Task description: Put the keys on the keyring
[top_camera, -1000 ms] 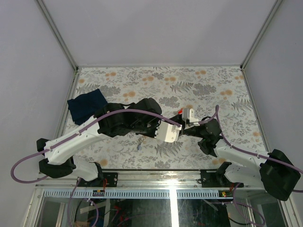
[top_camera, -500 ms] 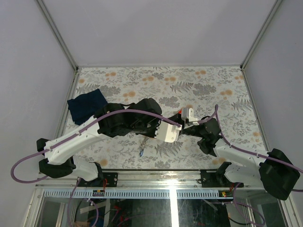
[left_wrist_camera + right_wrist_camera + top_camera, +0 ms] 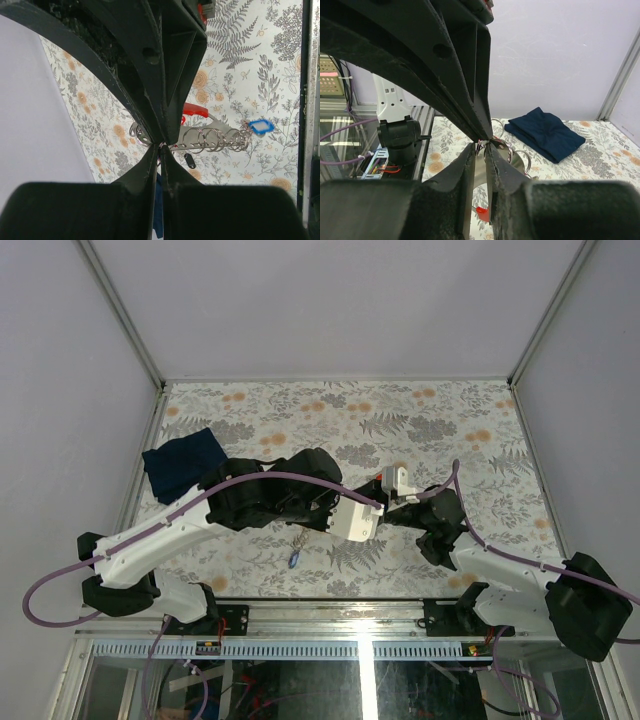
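Your left gripper clamps the keyring mid-frame; whether the right gripper holds anything I cannot tell. The keyring is likely light, stiff and slippery, so take its flat part, not the wire.

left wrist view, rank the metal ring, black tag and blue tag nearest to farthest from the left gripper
1. metal ring: right at the tips of the left gripper, just to their left.
2. black tag: a little to the lower right of the tips.
3. blue tag: far out on the right side.

Overhead plus two wrist close-ups of keyring
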